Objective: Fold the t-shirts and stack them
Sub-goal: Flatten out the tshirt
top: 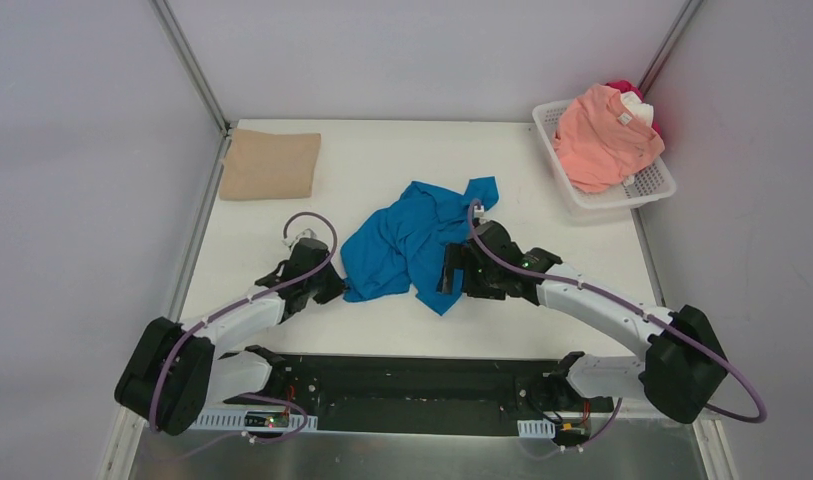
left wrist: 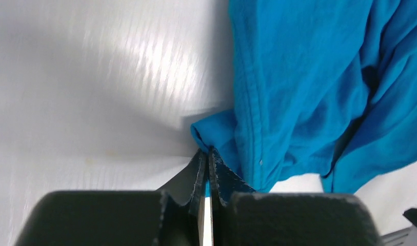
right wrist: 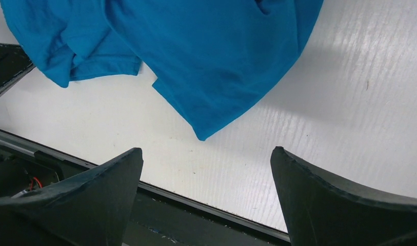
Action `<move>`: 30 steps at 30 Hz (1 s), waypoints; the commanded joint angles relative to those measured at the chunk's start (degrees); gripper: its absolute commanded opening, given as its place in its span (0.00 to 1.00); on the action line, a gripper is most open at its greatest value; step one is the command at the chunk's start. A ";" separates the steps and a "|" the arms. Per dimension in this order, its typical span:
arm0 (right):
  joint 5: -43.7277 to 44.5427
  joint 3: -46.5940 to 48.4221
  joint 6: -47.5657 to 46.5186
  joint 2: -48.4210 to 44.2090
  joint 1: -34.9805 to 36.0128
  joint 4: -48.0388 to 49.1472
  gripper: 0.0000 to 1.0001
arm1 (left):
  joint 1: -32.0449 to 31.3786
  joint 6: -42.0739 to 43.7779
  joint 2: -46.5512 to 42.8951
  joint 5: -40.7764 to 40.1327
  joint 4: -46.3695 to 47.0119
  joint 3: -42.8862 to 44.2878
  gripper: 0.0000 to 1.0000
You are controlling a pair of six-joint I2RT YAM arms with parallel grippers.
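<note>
A bright blue t-shirt [top: 414,240] lies crumpled in the middle of the table. My left gripper [top: 334,287] is shut on the shirt's near left corner; the left wrist view shows the blue cloth [left wrist: 298,87] pinched at my fingertips [left wrist: 208,152]. My right gripper [top: 448,272] is open and empty, just above the shirt's near right corner [right wrist: 206,130]. A folded tan t-shirt [top: 270,164] lies at the far left. A salmon-pink t-shirt [top: 602,135] lies on top in the basket, with white [top: 634,108] and red [top: 622,88] cloth behind it.
The white lattice basket [top: 650,186] stands at the far right corner of the table. The table's black front edge [right wrist: 160,192] runs just below my right fingers. Grey walls enclose the table on three sides.
</note>
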 commanded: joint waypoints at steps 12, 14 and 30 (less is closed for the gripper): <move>13.03 5.71 1.03 8.40 12.85 -2.33 0.93 | 0.10 -5.31 -31.92 10.57 -13.40 -12.18 0.00; 14.91 4.82 2.21 9.39 15.07 -1.96 0.91 | 0.15 -5.87 -33.84 11.64 -13.86 -12.50 0.00; 25.36 4.26 6.39 21.06 16.03 4.11 0.51 | 0.11 -4.70 -36.12 11.67 -13.98 -8.60 0.00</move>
